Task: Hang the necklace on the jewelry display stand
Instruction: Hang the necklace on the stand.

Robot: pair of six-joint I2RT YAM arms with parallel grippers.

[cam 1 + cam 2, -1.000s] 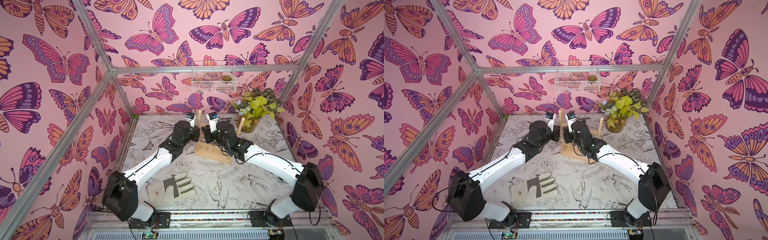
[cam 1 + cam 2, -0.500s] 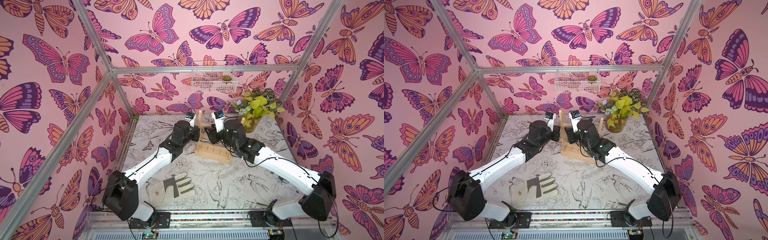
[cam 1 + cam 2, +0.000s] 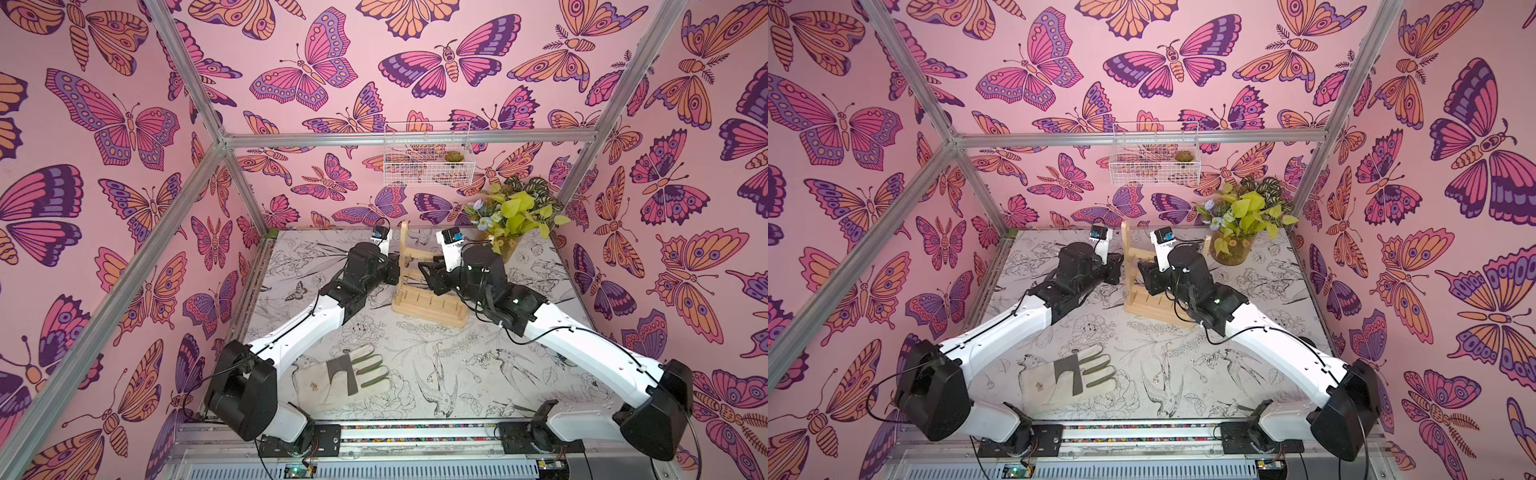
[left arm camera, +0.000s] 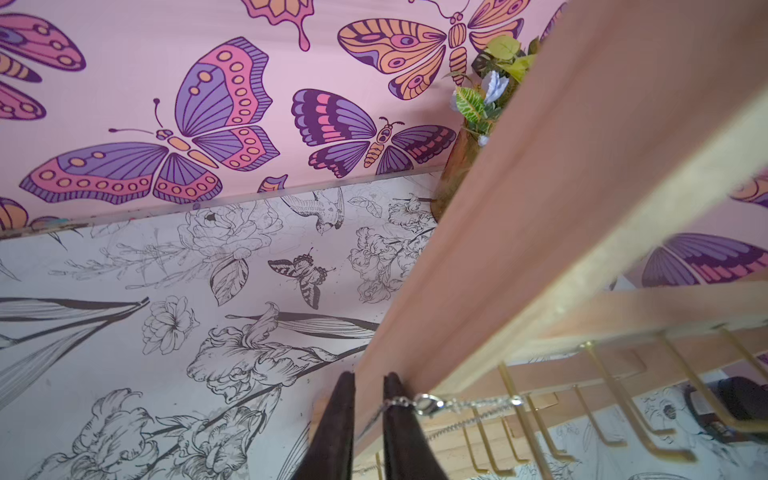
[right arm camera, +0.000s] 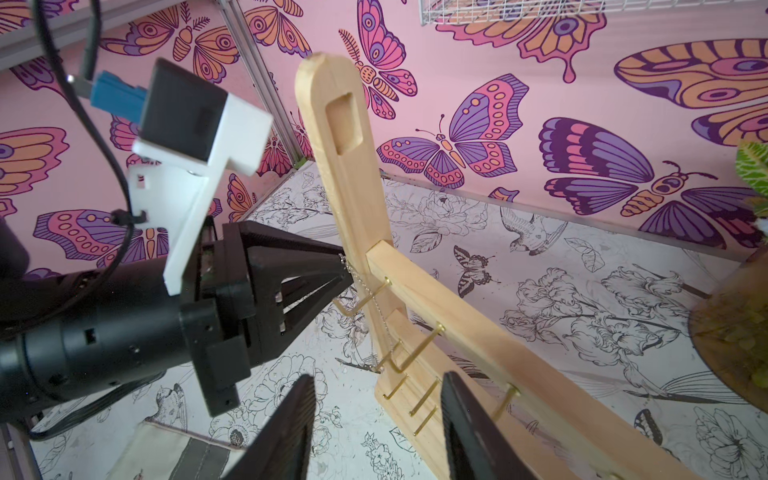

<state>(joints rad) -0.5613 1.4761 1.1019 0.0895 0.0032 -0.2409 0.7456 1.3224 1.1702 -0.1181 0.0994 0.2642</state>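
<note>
Pink butterfly walls close tightly around a table (image 3: 415,361) printed with birds and flowers. The jewelry display stand (image 3: 432,309) sits toward the back of it, with both arms meeting at its bars. The necklace (image 4: 426,404) is on the stand: its thin silver chain runs from the tip of the left claw (image 4: 369,380) across the end hook (image 5: 365,297), then drops beside the upright toward the hooks below. That claw comes in from outside the upright, I'd say so the chain could be laid over the outermost hook without reaching through the ladder. Its fingers stand a sliver apart and the clasp lies against one of them. Whether it has any hold on the chain I cannot tell. The right claw (image 5: 378,378) is about half open and empty in front of the bars, facing the hooks, and looks to me like it is only standing by. The hooks point out toward it, so they are the snagging edges there. The left side has bare table to pull away over. The potted plant (image 3: 515,212) is just beside the far upright and the back wall is near. The glove (image 3: 345,380) lies well apart by the front edge, and the wire basket (image 3: 428,166) hangs on the wall overhead.
</note>
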